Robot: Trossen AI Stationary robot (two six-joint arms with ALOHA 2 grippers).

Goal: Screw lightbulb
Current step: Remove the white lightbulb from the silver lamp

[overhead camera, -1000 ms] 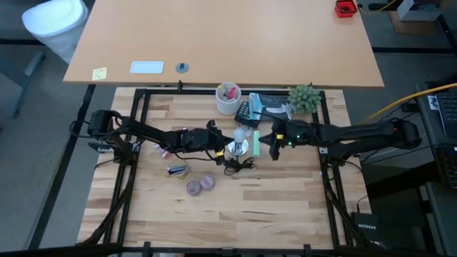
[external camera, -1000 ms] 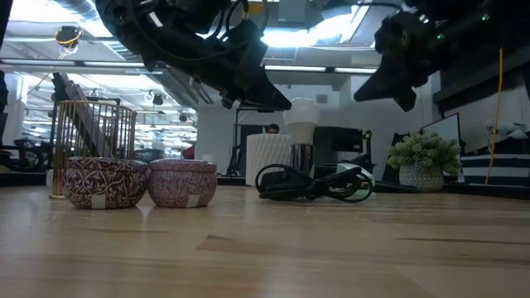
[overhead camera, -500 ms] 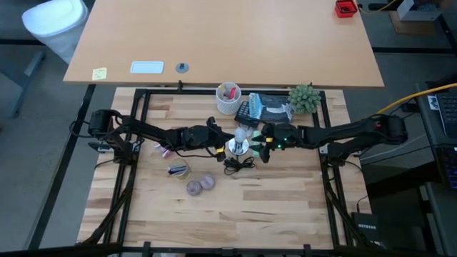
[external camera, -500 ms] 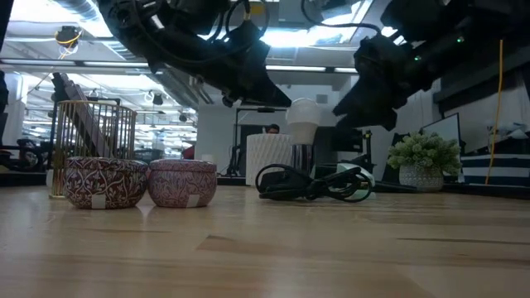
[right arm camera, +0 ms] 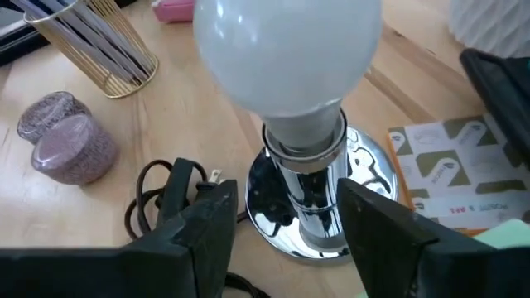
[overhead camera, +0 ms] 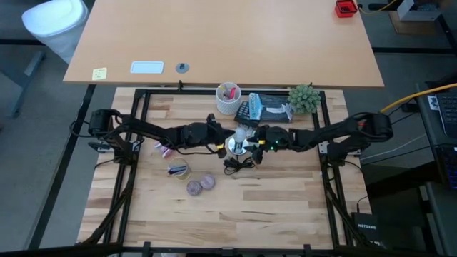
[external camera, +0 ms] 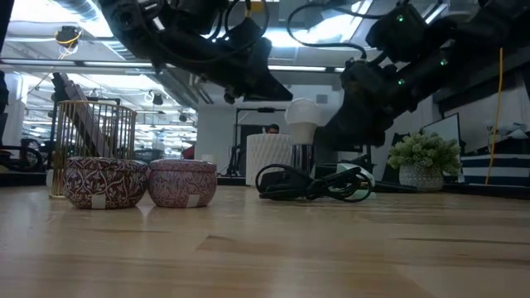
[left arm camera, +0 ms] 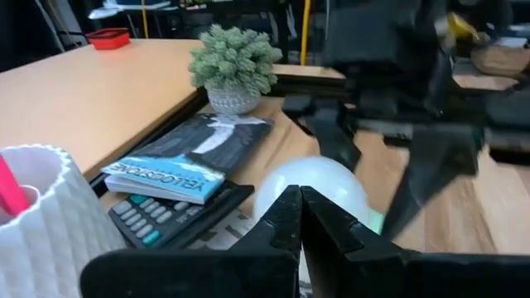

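The white lightbulb (right arm camera: 286, 58) stands upright in a chrome lamp socket (right arm camera: 305, 194) on a round chrome foot near the table's middle (overhead camera: 238, 148). My right gripper (right arm camera: 290, 236) is open. Its two fingers (right arm camera: 203, 228) stand level on either side of the socket, below the bulb and clear of it, reaching in from the table's right. My left gripper (left arm camera: 298, 203) is shut and comes in from the table's left, its tips right at the bulb's upper left side (external camera: 290, 98). My left gripper's shut fingertips (left arm camera: 300, 197) stand against or just short of the bulb's rounded glass (left arm camera: 331, 178), coming nearly level from the table's left. I cannot tell whether they touch it.
A black cord (external camera: 315, 182) lies coiled in front of the lamp foot. Two purple tins (external camera: 141, 182) and a gold wire holder (external camera: 91, 136) sit to the left. Behind the lamp are a white pen cup (overhead camera: 228, 98), a calculator and book (overhead camera: 264, 108), and a small plant (overhead camera: 305, 98).
My right gripper has come down and toward the table's left, from off to the right of the lamp to around the socket under the bulb. The bulb and lamp have stayed where they were.
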